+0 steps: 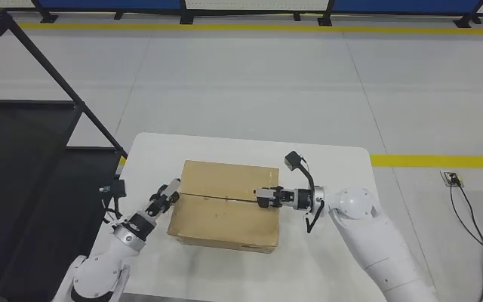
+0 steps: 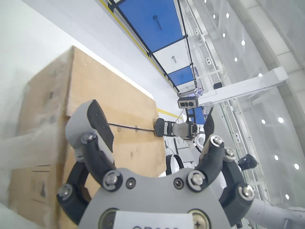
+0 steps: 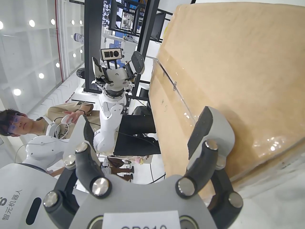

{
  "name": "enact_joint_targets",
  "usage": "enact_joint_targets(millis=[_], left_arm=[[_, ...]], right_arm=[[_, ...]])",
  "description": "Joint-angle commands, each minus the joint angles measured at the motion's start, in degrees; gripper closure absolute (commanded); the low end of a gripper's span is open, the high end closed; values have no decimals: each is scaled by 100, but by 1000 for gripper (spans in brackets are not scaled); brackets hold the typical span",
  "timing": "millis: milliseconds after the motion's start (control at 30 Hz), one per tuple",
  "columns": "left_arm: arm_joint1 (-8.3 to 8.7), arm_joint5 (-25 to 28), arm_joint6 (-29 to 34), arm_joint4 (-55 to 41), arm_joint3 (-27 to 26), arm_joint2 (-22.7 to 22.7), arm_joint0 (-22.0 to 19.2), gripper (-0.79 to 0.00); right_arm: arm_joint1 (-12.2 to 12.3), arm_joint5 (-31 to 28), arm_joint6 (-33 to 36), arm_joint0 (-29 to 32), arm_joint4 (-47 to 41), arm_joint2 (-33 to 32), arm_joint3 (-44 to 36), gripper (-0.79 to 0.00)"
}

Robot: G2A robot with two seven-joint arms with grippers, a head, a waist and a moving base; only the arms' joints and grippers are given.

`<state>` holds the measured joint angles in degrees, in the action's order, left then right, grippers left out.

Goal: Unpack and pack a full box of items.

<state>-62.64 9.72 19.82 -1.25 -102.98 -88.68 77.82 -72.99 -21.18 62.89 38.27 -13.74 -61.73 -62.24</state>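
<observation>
Left gripper (image 1: 167,195) and right gripper (image 1: 264,198), both spread wide, flank the closed cardboard box (image 1: 224,205).
At lower centre of the top view the cardboard box sits on the white table (image 1: 332,249), its two top flaps meeting in a seam (image 1: 219,196) that runs left to right. The left gripper is at the box's left edge, just beside one end of the seam, and holds nothing. The right gripper is at the right edge, over the other end, and also holds nothing. One pad (image 3: 200,129) of the right gripper lies close against the box top by the seam; whether it touches cannot be told. Clear tape (image 3: 188,114) glints along the seam.
</observation>
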Motion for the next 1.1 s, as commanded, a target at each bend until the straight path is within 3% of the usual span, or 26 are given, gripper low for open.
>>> enact_joint_targets(millis=[0,133,500,867,1067], left_arm=[[8,-45,-134,-56,-21,-223,142,-785],[27,-135,-302,-10,-104,-594,406,-785],[27,-135,-302,-10,-104,-594,406,-785],[-38,-34,53,-1174,571,-546,984,-785],[-100,-97,-156,-1538,873,-392,1169,-785]], right_arm=[[-1,8,-35,5,12,17,23,-785],[0,33,-63,2,119,66,32,-785],[0,33,-63,2,119,66,32,-785],[0,33,-63,2,119,66,32,-785],[0,33,-63,2,119,66,32,-785]])
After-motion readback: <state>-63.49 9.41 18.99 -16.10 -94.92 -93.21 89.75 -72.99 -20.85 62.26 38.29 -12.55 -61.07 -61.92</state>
